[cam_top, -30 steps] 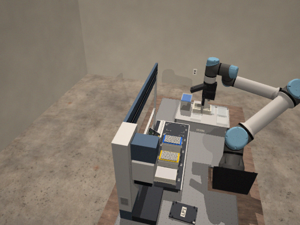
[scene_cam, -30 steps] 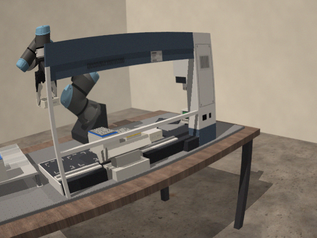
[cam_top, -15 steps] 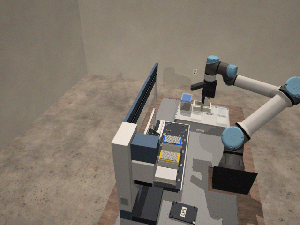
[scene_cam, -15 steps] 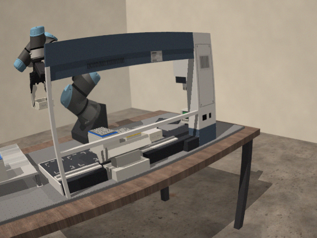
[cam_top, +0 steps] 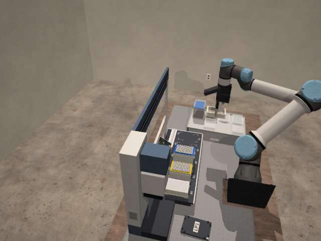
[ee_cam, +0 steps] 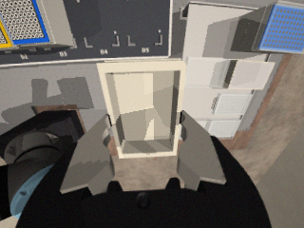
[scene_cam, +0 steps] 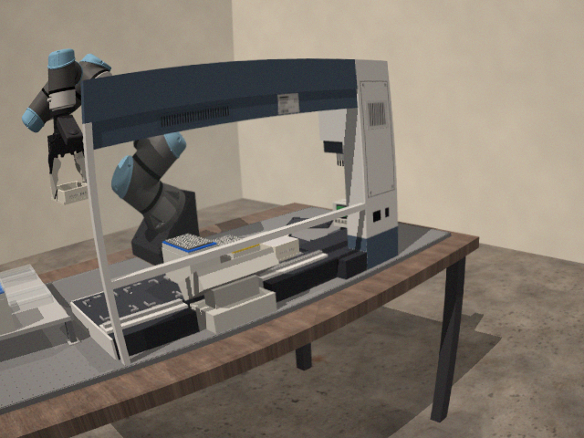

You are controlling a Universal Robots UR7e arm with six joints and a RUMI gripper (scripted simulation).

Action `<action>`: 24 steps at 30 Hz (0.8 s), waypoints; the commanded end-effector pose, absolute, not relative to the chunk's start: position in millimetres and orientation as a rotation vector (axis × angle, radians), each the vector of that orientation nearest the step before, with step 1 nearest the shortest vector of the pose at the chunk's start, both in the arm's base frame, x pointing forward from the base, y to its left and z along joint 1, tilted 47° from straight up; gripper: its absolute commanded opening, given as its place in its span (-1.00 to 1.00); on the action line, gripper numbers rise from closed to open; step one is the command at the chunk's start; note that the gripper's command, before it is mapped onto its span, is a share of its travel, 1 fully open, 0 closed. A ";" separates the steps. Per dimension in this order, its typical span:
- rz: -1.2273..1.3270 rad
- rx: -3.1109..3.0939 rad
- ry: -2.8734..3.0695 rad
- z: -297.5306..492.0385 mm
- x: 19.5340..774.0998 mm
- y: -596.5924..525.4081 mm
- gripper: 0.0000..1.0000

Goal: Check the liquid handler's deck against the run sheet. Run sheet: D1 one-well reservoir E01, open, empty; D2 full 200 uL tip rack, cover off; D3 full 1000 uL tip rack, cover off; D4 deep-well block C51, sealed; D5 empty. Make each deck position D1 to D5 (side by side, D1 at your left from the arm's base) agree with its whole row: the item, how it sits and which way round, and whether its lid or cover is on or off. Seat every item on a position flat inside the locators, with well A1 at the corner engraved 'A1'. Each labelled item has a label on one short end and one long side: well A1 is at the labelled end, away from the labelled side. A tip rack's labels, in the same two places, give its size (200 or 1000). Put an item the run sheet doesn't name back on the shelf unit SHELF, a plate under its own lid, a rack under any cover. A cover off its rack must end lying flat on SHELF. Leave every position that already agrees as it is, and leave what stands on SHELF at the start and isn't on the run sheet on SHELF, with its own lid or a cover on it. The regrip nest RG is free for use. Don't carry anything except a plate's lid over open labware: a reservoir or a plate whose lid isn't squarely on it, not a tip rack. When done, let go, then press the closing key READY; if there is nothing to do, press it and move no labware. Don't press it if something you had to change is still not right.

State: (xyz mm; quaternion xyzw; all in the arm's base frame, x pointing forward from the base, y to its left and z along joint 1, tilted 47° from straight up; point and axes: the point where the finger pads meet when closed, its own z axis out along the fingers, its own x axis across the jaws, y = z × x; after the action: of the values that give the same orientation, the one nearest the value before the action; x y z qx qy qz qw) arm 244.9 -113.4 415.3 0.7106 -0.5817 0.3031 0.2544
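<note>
My gripper (ee_cam: 145, 113) is shut on the long sides of an open, empty cream one-well reservoir (ee_cam: 142, 111). It holds it level in the air near the shelf unit (cam_top: 216, 123), as the top and exterior views show (cam_top: 215, 112) (scene_cam: 71, 192). On the deck, a white closed box (cam_top: 177, 188) sits on the near end position. A yellow-rimmed tip rack (cam_top: 180, 167) is on D2 and a blue-rimmed tip rack (cam_top: 184, 149) on D3, both uncovered. D4 (ee_cam: 102, 45) and D5 (ee_cam: 144, 43) are bare.
On the shelf stand a rack with a blue top (ee_cam: 282, 28), a white item (ee_cam: 247, 73) and clear covers lying flat (ee_cam: 228, 114). The handler's gantry frame (scene_cam: 221, 94) spans the deck. A dark plate marked LP1 (cam_top: 196, 227) lies at the near end of the table.
</note>
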 end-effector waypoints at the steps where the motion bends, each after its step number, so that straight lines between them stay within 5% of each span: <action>1: 0.824 1.931 -1.580 415.7 252.2 -112.2 -1.00; 24: 0.824 1.931 -1.581 415.6 300.3 -103.1 -1.00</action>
State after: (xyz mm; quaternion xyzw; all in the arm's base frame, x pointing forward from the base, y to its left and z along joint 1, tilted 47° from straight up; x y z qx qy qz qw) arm 293.3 -104.4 415.3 0.7108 -0.5816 0.3031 0.2541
